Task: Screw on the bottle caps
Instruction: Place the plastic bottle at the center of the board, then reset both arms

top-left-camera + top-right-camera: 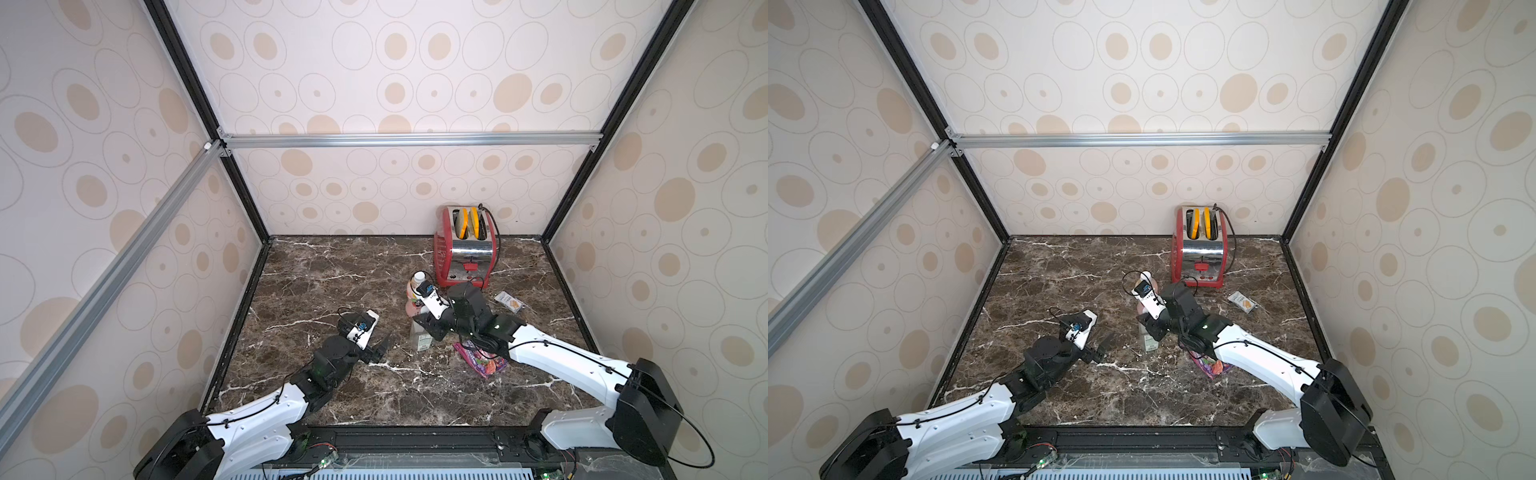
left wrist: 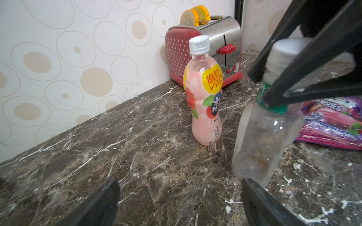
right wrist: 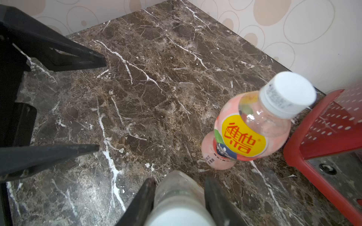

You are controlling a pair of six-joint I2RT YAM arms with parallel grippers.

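Observation:
A clear bottle with a white-green label stands upright on the marble counter, seen in both top views. My right gripper comes down over its top and is shut on its white bottle cap. Behind it stands the pink-drink bottle with a white cap on its neck. My left gripper is open and holds nothing, a short way left of the clear bottle.
A red and chrome toaster with bread in its slots stands at the back wall, close behind the pink bottle. A purple candy bag lies under my right arm. A small snack packet lies to the right.

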